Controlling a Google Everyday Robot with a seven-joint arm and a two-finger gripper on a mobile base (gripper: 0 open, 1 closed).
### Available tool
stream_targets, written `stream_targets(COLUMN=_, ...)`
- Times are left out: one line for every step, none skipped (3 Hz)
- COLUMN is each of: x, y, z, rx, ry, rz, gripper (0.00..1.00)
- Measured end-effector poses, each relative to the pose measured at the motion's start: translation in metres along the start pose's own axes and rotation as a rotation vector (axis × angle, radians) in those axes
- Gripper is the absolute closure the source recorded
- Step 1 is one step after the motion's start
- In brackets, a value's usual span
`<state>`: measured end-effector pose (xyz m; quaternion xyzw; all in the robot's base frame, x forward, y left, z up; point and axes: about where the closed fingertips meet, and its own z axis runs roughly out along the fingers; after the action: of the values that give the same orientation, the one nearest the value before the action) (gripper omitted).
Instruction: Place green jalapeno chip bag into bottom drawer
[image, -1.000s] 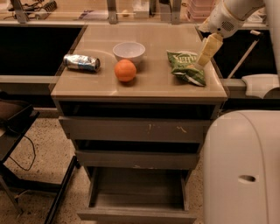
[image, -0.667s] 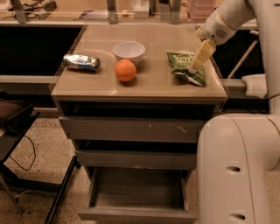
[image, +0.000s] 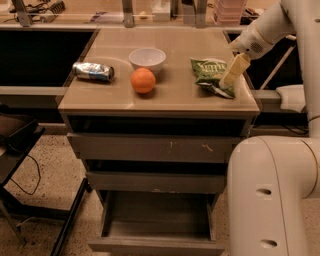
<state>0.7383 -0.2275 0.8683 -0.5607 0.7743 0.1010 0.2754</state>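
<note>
The green jalapeno chip bag (image: 209, 74) lies flat on the right part of the cabinet top (image: 110, 97). My gripper (image: 232, 74) hangs over the bag's right end, its pale fingers pointing down at it, very close to or touching the foil. The bottom drawer (image: 156, 226) is pulled out at the cabinet's foot and shows a bare inside. The middle drawer (image: 155, 181) and the scratched top drawer (image: 155, 148) are pulled out only a little.
A white bowl (image: 147, 59), an orange (image: 143, 80) and a crushed silver can (image: 93, 71) sit on the cabinet top left of the bag. My arm's white body (image: 272, 195) fills the lower right, beside the drawers. A dark stand (image: 20, 165) is at the left.
The gripper has come down and slightly left over the bag's right end. The arm's white body has shifted in the lower right. The bag has not moved.
</note>
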Motion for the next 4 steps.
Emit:
stream_targets(x=0.016, y=-0.001, z=0.001, rx=0.000, ry=0.033, rz=0.023, gripper=0.00)
stream_targets(x=0.024, y=-0.001, z=0.014, rx=-0.015, ry=0.094, rz=0.028, gripper=0.00)
stream_targets(x=0.021, y=-0.008, z=0.019, rx=0.007, ry=0.080, rz=0.028, gripper=0.00)
stream_targets(x=0.026, y=0.000, z=0.047, rx=-0.057, ry=0.035, rz=0.035, gripper=0.00)
